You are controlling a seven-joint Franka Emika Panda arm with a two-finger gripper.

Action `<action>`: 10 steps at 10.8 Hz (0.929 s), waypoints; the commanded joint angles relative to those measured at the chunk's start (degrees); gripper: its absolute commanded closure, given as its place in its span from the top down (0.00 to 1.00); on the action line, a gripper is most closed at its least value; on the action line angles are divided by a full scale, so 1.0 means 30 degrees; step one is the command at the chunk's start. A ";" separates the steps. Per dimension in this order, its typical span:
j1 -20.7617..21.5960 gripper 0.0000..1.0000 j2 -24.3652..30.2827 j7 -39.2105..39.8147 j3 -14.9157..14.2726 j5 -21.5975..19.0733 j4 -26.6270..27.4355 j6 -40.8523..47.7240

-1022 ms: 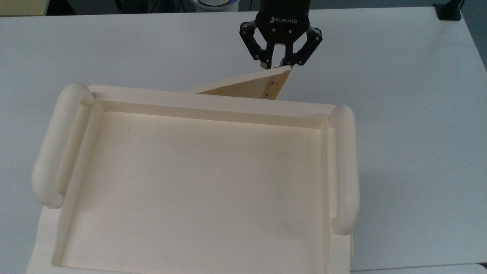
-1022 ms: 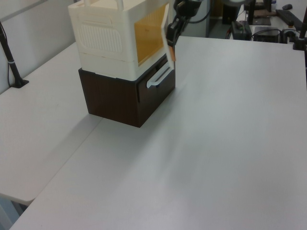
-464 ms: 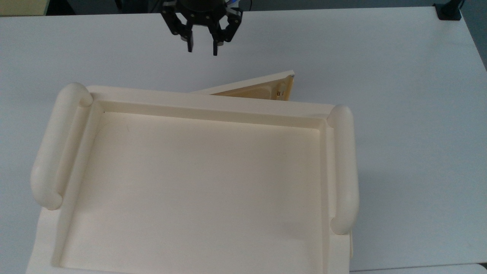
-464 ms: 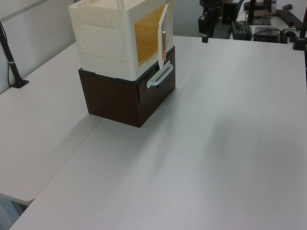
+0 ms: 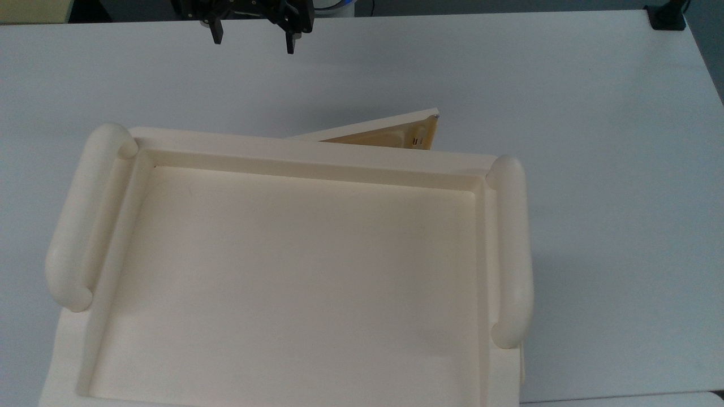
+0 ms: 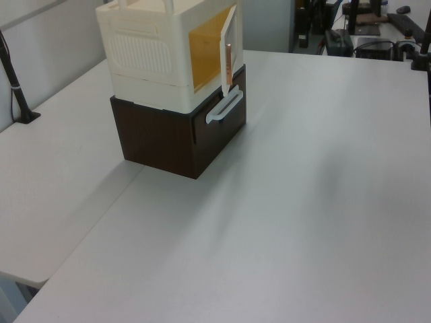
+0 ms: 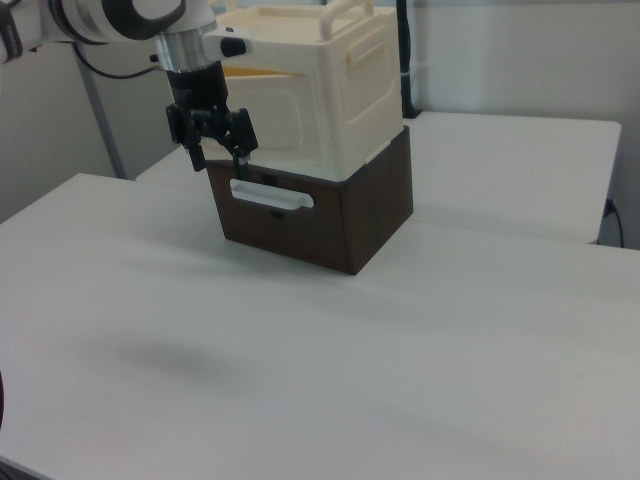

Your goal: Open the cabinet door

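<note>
While the gripper point(image 5: 252, 38) is held spread and empty, the cabinet door point(image 5: 378, 131) is swung ajar, its free edge toward the top view's upper right.

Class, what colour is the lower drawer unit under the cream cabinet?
Dark brown, with a white handle. The drawer unit shows best in the right view.

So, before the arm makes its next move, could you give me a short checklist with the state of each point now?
1. Cabinet door swung out from the cabinet front: ok, ajar at an angle in the top view.
2. Gripper free of the door: ok, apart from it, toward the top view's upper left.
3. Gripper fingers open and holding nothing: ok.
4. Door fully open: not ok, only partly swung.
5. Drawer handle on the brown base untouched: ok.
6. Table in front of the door free for further swing: ok.
</note>
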State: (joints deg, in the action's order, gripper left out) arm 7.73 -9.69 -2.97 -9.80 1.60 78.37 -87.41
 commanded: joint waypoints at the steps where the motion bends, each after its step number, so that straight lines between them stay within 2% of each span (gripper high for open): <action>1: -0.0551 1.00 0.1117 0.0374 -0.0045 -0.0764 0.0625 0.0601; 10: -0.0820 1.00 0.1326 0.0462 0.0043 -0.0884 0.0713 0.1277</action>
State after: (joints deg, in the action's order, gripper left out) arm 5.27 -6.95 -2.78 -9.80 0.44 78.91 -83.61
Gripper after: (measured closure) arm 0.000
